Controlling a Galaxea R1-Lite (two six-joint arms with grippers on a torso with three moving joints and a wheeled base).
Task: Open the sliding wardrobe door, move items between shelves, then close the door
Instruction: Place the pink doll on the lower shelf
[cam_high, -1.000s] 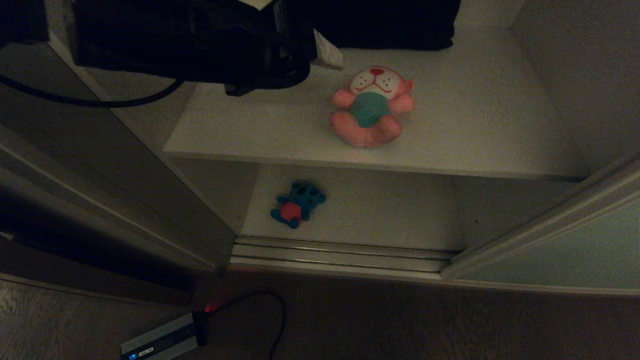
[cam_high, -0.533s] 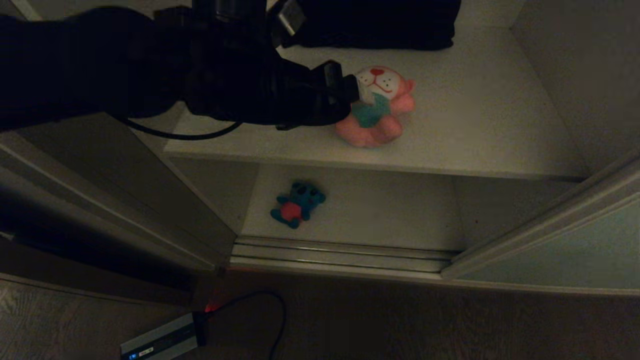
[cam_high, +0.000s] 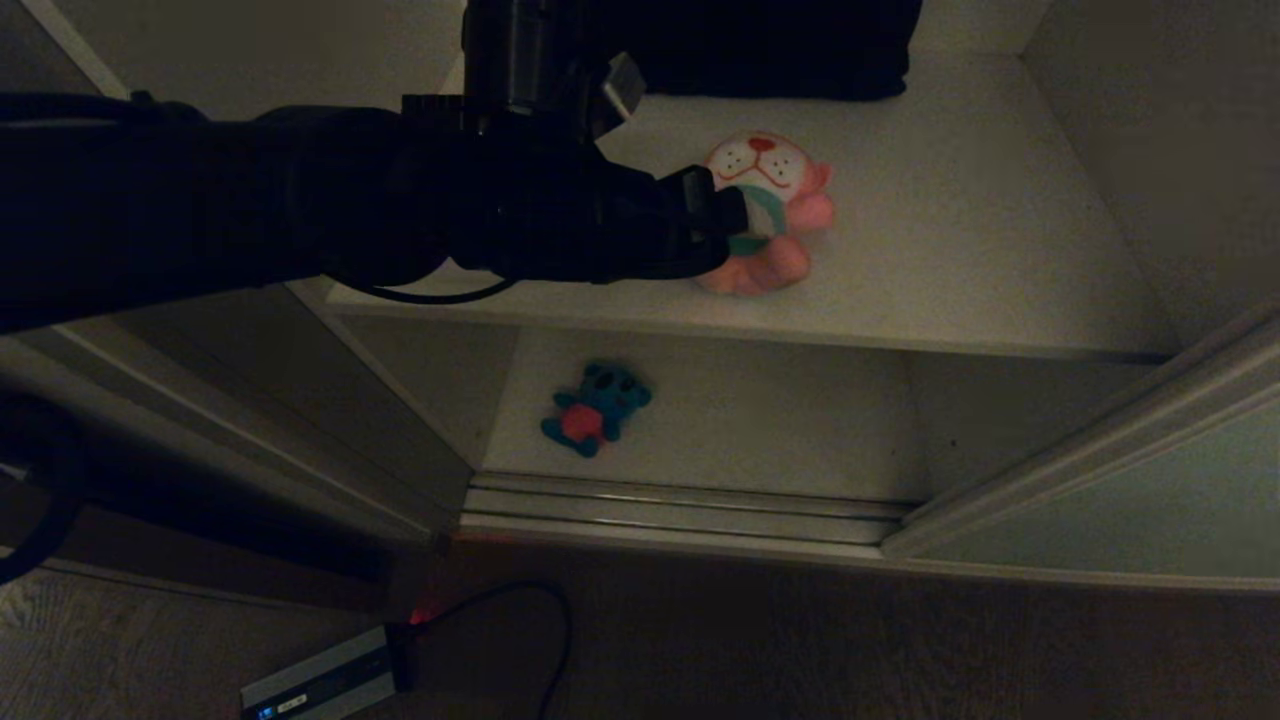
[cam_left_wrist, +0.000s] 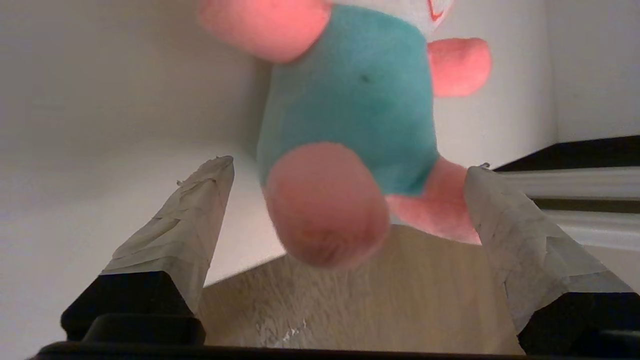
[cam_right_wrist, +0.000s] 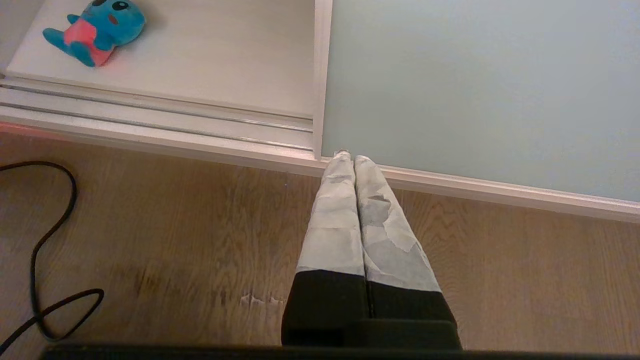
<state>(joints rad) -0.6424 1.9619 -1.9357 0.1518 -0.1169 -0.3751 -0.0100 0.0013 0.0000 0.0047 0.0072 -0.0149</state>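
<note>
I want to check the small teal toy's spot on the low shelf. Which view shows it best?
The right wrist view: the teal toy lies bright and unblocked on the bottom shelf. The head view shows it dimly; the left wrist view misses it.

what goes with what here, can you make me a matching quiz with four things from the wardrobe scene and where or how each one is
Things:
1. pink plush toy
2. teal plush toy
3. left claw
4. right claw

States:
A. shut, over the wood floor
B. lying on the lower shelf
C. open, around the pink toy's legs
D. on the upper shelf

Pairs: 1-D, 2-B, 3-C, 4-A
</note>
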